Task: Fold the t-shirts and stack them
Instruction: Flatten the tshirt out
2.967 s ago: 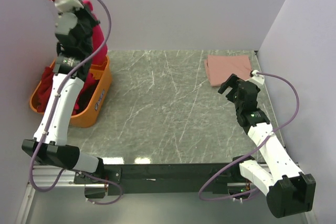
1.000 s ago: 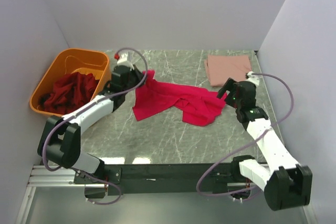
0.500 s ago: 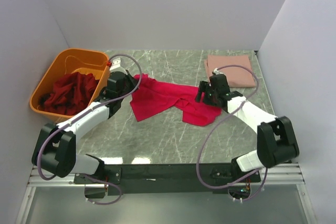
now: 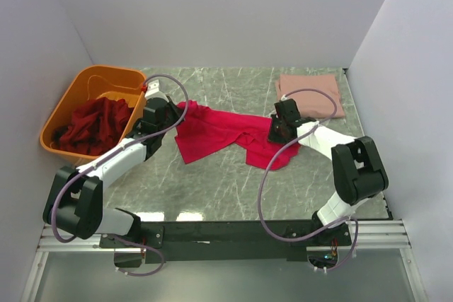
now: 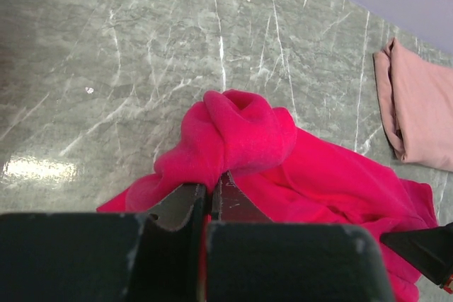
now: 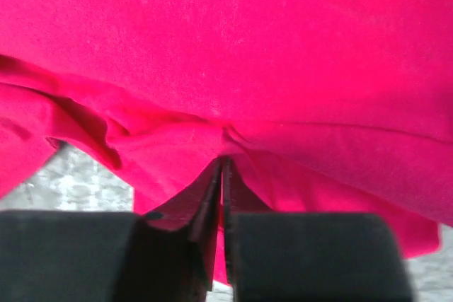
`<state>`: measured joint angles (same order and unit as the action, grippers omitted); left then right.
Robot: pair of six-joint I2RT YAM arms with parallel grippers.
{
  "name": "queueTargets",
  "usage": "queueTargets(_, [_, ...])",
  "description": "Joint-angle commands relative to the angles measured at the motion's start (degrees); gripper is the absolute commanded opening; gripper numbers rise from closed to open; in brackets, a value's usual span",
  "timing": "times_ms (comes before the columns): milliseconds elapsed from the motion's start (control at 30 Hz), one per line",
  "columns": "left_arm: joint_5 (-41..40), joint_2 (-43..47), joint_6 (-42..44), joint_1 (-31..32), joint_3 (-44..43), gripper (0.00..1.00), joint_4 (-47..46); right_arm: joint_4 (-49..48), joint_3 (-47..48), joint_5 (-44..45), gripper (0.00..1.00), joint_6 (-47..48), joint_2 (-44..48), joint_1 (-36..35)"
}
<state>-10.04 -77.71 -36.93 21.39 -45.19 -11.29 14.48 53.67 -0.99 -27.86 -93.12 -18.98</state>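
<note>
Top view: the crimson shirt lies crumpled mid-counter, with the left end effector at its left edge and the right end effector at its right. The salmon shirt sits folded far right; maroon shirts fill the tub.

Left wrist: jaws clamped on a bunched fold.

Right wrist: jaws pinched on a pleat.

The cloth looks light and limp, so it will likely sag; hems or corners seem the best holds.
</note>
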Motion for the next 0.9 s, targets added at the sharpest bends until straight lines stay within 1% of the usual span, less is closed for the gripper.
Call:
queueTargets(0, [-1.2,1.9,-0.1,-0.4,-0.5,0.0,-1.5,0.6,2.4,3.4,0.05,-0.1,2.8,-0.5])
queueTargets(33, [-1.5,2.2,0.4,-0.4,-1.2,0.0,-1.4,1.0,2.7,4.8,0.0,0.3,3.8,-0.5])
queueTargets(133, [-1.6,3.1,0.8,-0.4,-2.2,0.0,-1.9,1.0,2.2,9.8,0.0,1.9,9.1,-0.6])
queueTargets(167, [-1.4,3.4,1.0,-0.4,-2.3,0.0,-2.3,0.6,1.4,11.7,0.0,2.4,12.1,-0.6])
queueTargets(267, [-1.3,4.2,1.2,-0.4,-2.8,0.0,-2.8,-3.2,-1.0,12.7,0.0,4.9,16.6,-0.6])
queueTargets(367, [-1.5,4.7,1.1,-0.4,-3.2,0.0,-1.9,-2.8,-2.3,11.5,0.0,5.6,17.3,-0.5])
queueTargets(433, [-1.5,4.8,1.1,-0.4,-2.8,0.0,-1.5,-1.6,-2.6,8.4,0.0,6.4,16.6,-0.5])
queueTargets(467, [-1.5,4.9,1.1,-0.4,-2.7,0.0,-1.5,-1.0,-2.5,7.7,0.1,6.1,15.9,-0.5])
queueTargets(500, [-1.4,4.9,1.1,-0.4,-2.6,0.0,-1.4,-0.4,-2.6,7.0,0.16,6.0,14.1,-0.5])
queueTargets(567, [-1.5,4.7,0.8,-0.4,-2.4,0.0,-0.9,-0.9,-2.9,5.4,0.34,5.7,12.4,-0.4])
queueTargets(633, [-1.9,4.3,0.3,-0.4,-2.2,0.01,-0.7,-1.4,-2.6,3.6,0.49,6.0,9.3,-0.3])
queueTargets(767, [-2.3,3.8,-0.2,-0.4,-1.7,0.0,0.0,-1.9,-1.1,2.5,0.54,5.9,4.4,0.2])
queueTargets(867, [-3.0,3.5,-0.3,-0.4,-1.3,0.0,0.3,-2.5,0.1,1.3,0.55,6.3,0.5,0.7])
